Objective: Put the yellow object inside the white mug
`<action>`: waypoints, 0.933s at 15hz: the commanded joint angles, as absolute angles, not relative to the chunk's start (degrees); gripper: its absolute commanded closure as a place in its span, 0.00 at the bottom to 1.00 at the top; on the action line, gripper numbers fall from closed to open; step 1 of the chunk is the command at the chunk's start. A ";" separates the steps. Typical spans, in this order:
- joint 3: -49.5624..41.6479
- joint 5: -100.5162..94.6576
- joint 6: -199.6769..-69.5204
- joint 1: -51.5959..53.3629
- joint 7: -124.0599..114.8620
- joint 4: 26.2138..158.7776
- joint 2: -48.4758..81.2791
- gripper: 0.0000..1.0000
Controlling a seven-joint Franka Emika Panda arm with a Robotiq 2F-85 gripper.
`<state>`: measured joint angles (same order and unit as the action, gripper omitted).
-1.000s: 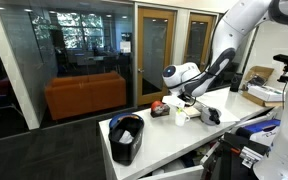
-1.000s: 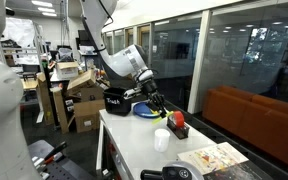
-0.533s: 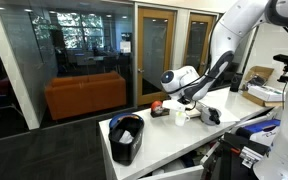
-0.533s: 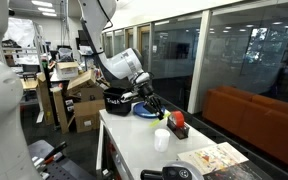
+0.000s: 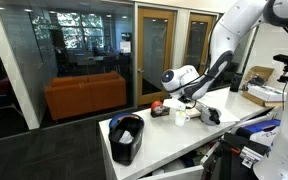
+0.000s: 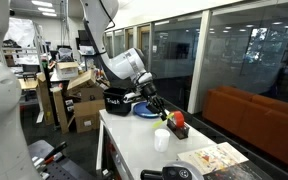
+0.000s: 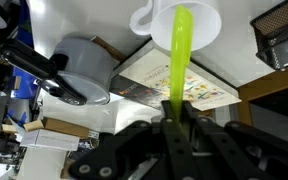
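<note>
closest to the wrist camera, the gripper (image 7: 174, 120) is clenched on the lower end of the yellow object (image 7: 177, 55), whose far tip appears over the mouth of the white mug (image 7: 174, 22). the strip is thin, so if it is let go while tilted or off-centre, it may catch the rim, tip the light mug, or drop on the printed sheet (image 7: 199, 90) beyond. compared with a second before, the arm (image 6: 127, 66) is almost unchanged in both exterior views, and the grasp is the same.

Even indoor light, glass walls throwing reflections; wrist view soft and blurred up close
</note>
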<state>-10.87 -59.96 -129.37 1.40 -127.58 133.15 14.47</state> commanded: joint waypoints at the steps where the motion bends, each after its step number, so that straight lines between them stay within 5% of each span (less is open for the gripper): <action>1: -9.53 -62.53 -127.00 0.21 -129.42 131.91 15.21 0.97; 14: -9.43 -67.73 -125.90 0.33 -129.99 127.81 20.80 0.97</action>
